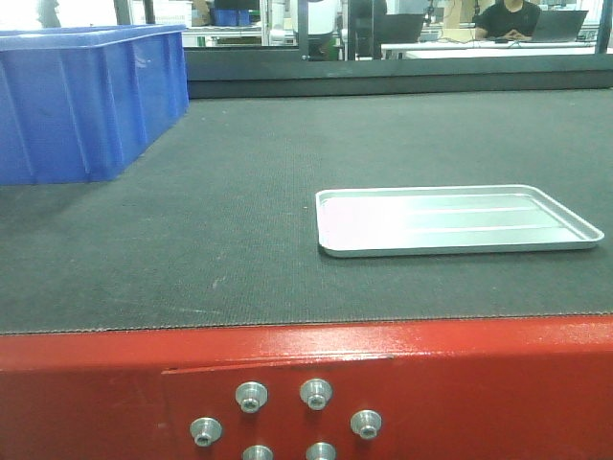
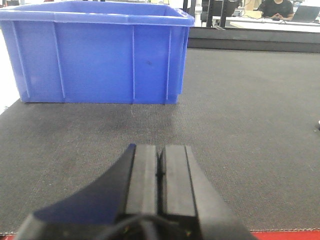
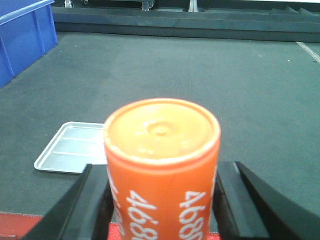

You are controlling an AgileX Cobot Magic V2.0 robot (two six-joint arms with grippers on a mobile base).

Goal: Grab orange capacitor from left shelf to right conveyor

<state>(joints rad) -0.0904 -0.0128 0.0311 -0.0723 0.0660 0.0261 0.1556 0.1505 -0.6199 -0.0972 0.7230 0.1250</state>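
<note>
Right hand (image 3: 162, 200) of mine is clamped on the orange capacitor (image 3: 162, 145), held over the near edge of the bench (image 3: 210, 75), with the metal tray (image 3: 70, 147) lying to its left. My left hand (image 2: 160, 175) is pressed together on nothing, facing the blue bin (image 2: 100, 60).

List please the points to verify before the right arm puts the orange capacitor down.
1. Grip: right gripper shut on orange capacitor: ok.
2. Capacitor directly above metal tray: not ok; the tray sits low and left in the right wrist view.
3. Tray free of objects: ok.
4. The left gripper shut, holding nothing: ok.
5. The blue bin apart from tray: ok.
6. The belt stopped: cannot tell.
</note>
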